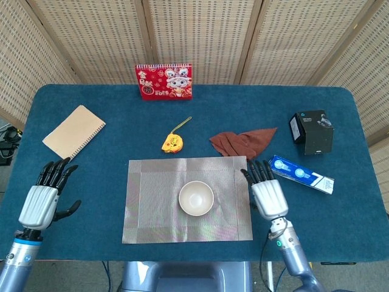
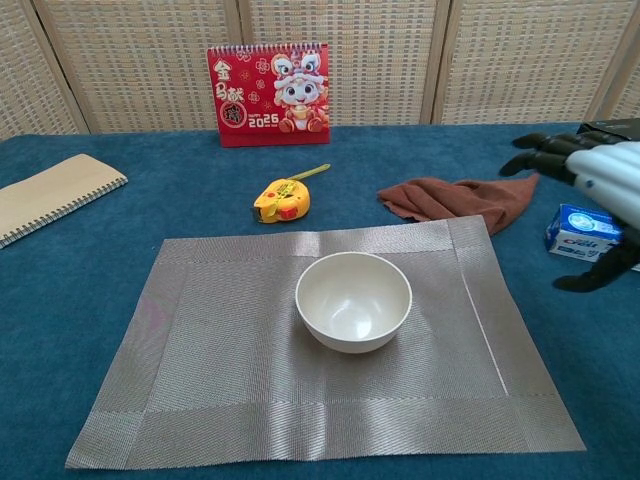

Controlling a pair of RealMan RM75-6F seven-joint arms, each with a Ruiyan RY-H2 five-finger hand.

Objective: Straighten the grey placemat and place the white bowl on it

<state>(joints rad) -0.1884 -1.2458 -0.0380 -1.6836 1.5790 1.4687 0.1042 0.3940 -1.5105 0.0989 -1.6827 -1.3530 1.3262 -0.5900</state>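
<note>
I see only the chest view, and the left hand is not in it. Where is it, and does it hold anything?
Observer: The left hand is near the front left corner of the table, fingers apart, holding nothing.
Operator: Is the right hand over the bowl?
Observer: No. From above, the right hand is open at the right edge of the mat, away from the bowl.
Operator: Does the mat lie straight?
Observer: From above, yes: its long edges run parallel to the table's front edge.
</note>
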